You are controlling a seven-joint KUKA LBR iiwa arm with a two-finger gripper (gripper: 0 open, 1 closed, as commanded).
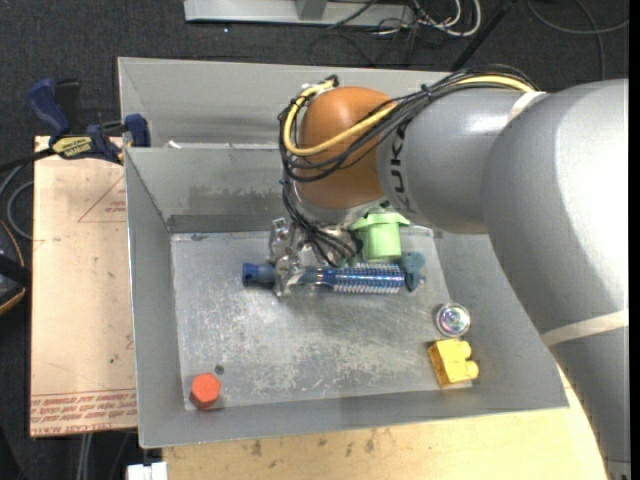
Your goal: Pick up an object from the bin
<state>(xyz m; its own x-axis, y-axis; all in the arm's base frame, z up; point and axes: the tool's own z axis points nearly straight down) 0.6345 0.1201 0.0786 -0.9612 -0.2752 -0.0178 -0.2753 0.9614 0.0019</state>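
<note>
My gripper [287,266] is low in the middle of the bin, under the orange wrist cover, its metal fingers right at the left part of a blue brush-like tool [362,280] with a ribbed blue body and a dark blue end [256,273]. Whether the fingers close on it I cannot make out. A light green cylinder-shaped thing [380,238] stands just behind the tool, to the right of the gripper.
A yellow toy brick [453,361] lies at the front right, with a small shiny round piece [452,319] just behind it. A small red cylinder [205,390] sits in the front left corner. The arm covers the bin's right back part.
</note>
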